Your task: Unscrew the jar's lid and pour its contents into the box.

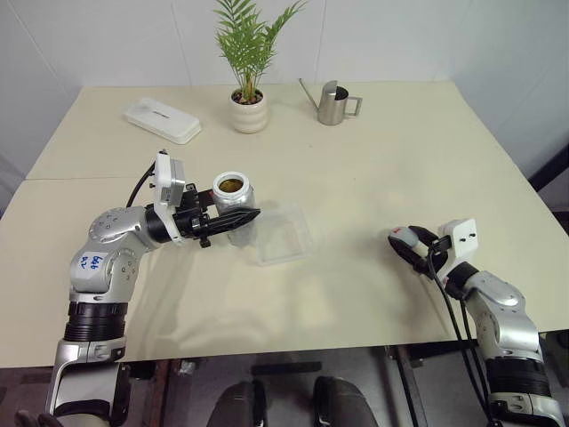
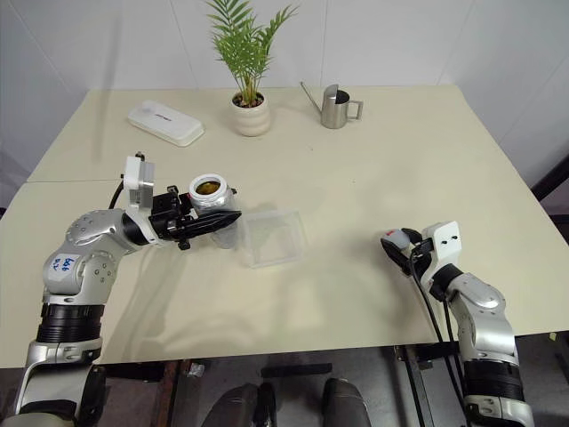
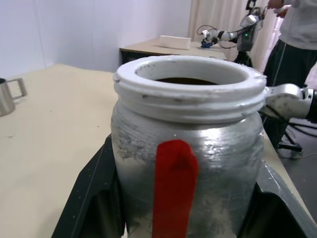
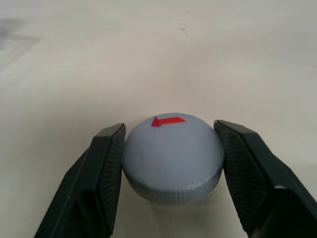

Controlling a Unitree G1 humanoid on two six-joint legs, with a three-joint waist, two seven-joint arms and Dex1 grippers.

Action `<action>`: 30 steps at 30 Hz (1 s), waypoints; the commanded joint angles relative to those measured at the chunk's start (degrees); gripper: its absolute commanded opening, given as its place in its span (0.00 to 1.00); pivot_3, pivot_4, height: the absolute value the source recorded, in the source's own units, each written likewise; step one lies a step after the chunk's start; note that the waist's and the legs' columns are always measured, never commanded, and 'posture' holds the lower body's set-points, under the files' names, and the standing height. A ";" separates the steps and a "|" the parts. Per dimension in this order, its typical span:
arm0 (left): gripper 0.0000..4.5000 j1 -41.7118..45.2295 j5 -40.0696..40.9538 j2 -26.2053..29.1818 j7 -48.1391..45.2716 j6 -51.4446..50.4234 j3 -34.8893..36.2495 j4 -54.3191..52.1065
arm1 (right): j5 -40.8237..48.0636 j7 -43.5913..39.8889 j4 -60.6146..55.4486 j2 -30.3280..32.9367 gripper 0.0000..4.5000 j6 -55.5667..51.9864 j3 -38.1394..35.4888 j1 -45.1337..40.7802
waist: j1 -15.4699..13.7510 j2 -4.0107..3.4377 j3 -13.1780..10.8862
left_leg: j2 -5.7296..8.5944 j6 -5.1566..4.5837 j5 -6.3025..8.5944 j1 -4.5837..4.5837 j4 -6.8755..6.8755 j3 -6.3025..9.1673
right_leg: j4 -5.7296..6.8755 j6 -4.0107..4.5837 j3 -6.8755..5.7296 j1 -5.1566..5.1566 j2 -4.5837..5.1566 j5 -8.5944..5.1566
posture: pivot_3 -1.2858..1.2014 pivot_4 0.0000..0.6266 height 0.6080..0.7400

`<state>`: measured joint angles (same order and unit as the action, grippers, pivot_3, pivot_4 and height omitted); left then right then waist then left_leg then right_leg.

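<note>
Your left tool (image 1: 233,219) is clamped on the jar (image 1: 233,194), its black fingers (image 3: 94,198) pressed against either side of the silver-grey body. The jar stands upright with its white threaded neck uncovered, and you can see the brown contents (image 1: 230,185) through the open mouth (the left wrist view also shows a red label strip running down the jar's side). It is held left of centre over the table (image 1: 356,169), just to the left of the box (image 1: 284,234), a clear plastic tray with low walls lying flat on the table.

Your right tool (image 1: 407,246) is closed on the lid (image 4: 172,156), one finger on each side of its ribbed edge. The lid is a round grey cap with a red arrow mark on top, held low over the near right part of the table, well apart from the jar and the box. You cannot tell whether it touches the surface.

At the far side stand a white oblong case (image 1: 163,120) on the left, a potted palm (image 1: 248,84) in the middle and a steel watering jug (image 1: 333,103) to its right.
</note>
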<state>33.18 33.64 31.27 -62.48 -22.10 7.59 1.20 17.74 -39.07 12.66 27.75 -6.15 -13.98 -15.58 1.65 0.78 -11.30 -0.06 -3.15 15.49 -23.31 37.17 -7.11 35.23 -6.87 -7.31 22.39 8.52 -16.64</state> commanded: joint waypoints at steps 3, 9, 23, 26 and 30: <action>0.45 2.14 0.79 0.18 -1.36 0.49 -0.13 0.04 | 0.11 2.26 0.57 -0.12 0.78 1.31 -0.93 -0.36 | -0.10 0.00 0.00 | -0.05 0.08 -0.05 0.04 -0.03 0.06 | 0.08 0.05 0.03 0.00 -0.01 0.00 | 0.52 0.24 1.00; 0.45 2.66 0.06 1.25 -2.55 1.16 0.05 0.51 | 4.35 -1.29 -8.19 3.24 0.99 -2.80 -1.67 -0.40 | -0.16 -0.03 -0.01 | -0.04 0.08 -0.05 0.00 -0.04 0.07 | 0.04 0.07 0.09 0.01 0.01 -0.01 | 0.52 0.24 1.00; 0.45 7.56 -8.47 3.20 1.11 5.60 -2.90 3.60 | 19.40 -13.31 -37.53 16.64 0.99 -26.54 7.15 -7.84 | -1.06 -0.01 -0.01 | -0.18 0.09 0.05 -0.11 -0.01 0.15 | -0.21 0.12 0.23 0.02 0.06 0.03 | 0.52 0.24 1.00; 0.45 8.42 -11.03 2.78 3.89 7.59 -3.31 3.01 | 18.90 -12.66 -38.74 15.76 0.99 -26.85 8.59 -8.15 | -1.76 -0.02 -0.01 | -0.13 0.04 0.08 -0.16 0.01 0.13 | -0.25 0.10 0.03 0.03 0.04 0.04 | 0.52 0.24 1.00; 0.45 9.11 -19.29 1.95 11.56 11.97 -6.00 2.76 | 17.05 -11.64 -38.51 15.12 0.99 -26.11 9.74 -6.65 | -2.21 0.00 -0.01 | -0.04 -0.03 0.10 -0.23 0.02 0.13 | -0.30 0.06 -0.20 0.04 0.03 0.06 | 0.52 0.24 1.00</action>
<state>40.88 17.19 33.52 -53.81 -13.04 1.88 5.41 34.87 -51.34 -24.50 43.12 -32.78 -3.77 -22.70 -0.56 0.77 -11.30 -0.09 -3.19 15.60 -23.56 37.20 -6.97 34.93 -6.83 -7.54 22.43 8.55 -16.57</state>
